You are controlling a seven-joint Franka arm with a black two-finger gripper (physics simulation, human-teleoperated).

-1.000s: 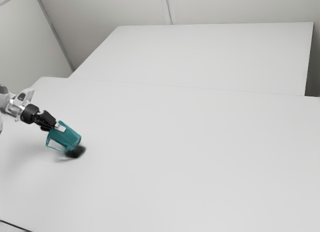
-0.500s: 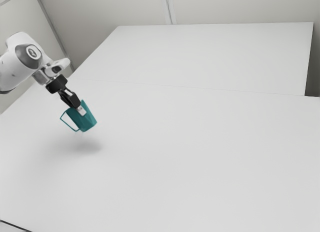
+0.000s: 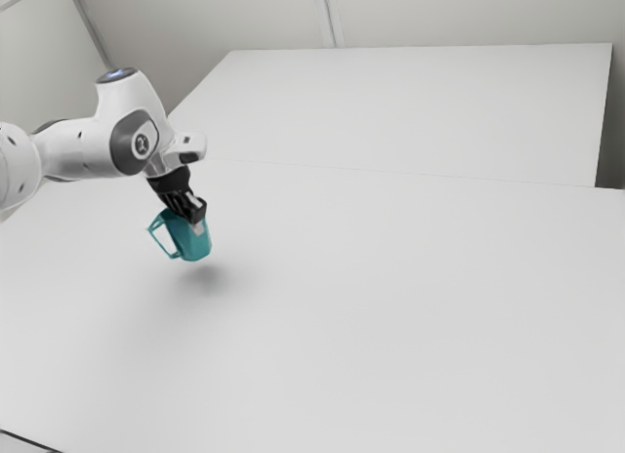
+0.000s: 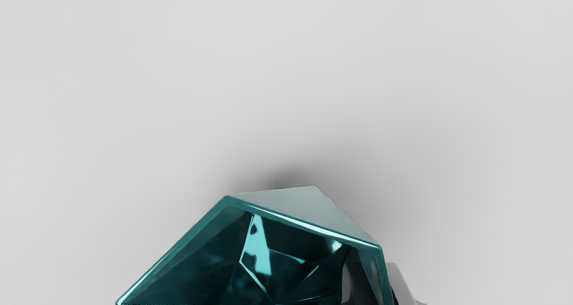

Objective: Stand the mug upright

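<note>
Tons of room past the jaws, away from the arm (image 3: 83, 150). Right below them the mug (image 3: 187, 241)'s in the way, then a gap above the table (image 3: 391, 307).

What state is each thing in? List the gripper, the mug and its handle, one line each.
Gripper: shut on the mug's wall near the rim, pointing down at a slant.
Mug: held clear of the table, open end up, tilted somewhat, not yet set down.
Handle: free of the gripper, on the mug's side toward the exterior view's left.
</note>
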